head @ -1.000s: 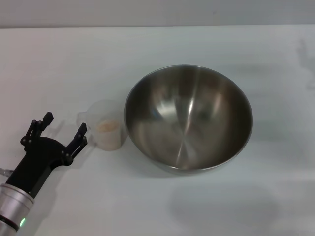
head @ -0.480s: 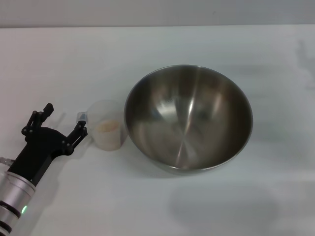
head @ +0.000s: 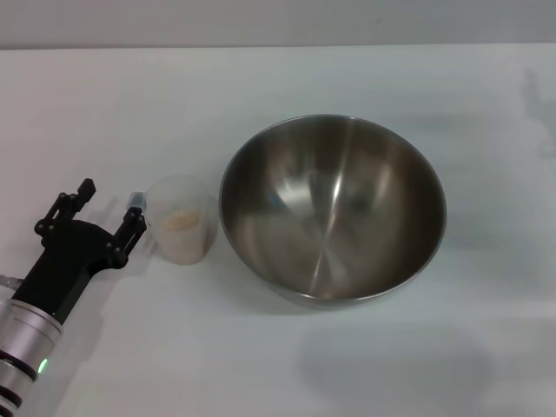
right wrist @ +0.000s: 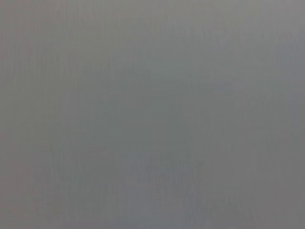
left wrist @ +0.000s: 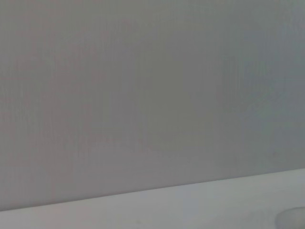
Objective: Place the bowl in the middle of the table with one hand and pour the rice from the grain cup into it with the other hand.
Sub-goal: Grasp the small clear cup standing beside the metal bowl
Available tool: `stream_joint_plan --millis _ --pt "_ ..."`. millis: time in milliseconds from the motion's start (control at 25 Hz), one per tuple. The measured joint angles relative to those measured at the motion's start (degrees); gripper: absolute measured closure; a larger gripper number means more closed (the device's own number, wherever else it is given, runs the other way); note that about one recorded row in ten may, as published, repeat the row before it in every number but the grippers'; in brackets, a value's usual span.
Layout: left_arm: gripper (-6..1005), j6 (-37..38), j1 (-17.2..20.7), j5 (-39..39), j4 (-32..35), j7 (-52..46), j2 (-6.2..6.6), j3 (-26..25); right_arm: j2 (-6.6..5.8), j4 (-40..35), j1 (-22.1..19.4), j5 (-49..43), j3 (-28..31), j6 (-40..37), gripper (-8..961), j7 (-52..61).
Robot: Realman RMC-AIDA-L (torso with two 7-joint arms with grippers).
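One small grain cup [head: 180,218] sits on the white table [head: 104,104], and it is the thing we need to grab next. It stands upright, with a little heap of pale rice [head: 181,221] inside it. Its handle [head: 137,201] sticks out to the side, away from the bowl [head: 332,207]. The big shiny steel bowl is just beside the cup on the other side, so close that we cannot tell if they touch. The bowl is near the middle of the table and has no rice in it.

Our left gripper [head: 109,209] is just short of the handle, low by the table. Its two black fingers are spread apart and hold nothing. One fingertip [head: 135,205] is right at the handle. So the cup lies from our left claw toward the bowl. We think a short push that way would put the handle between the fingers.

Our right gripper is nowhere in sight, so the left arm is the near one.
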Motion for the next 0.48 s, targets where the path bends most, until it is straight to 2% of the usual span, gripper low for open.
stream_joint_plan --millis 80,120,480 --pt "202 -0.06 0.02 0.1 -0.25 -0.05 -0.07 0.07 0.04 -0.04 0.02 0.0 0.0 0.0 402 0.0" --pt "351 -0.2 -0.15 0.24 -0.28 -0.05 -0.07 0.25 0.04 -0.04 0.02 0.0 0.0 0.0 402 0.0" --pt "587 -0.94 -0.32 0.08 -1.04 -0.03 -0.06 0.0 0.09 -0.05 0.01 0.0 0.0 0.0 402 0.0"
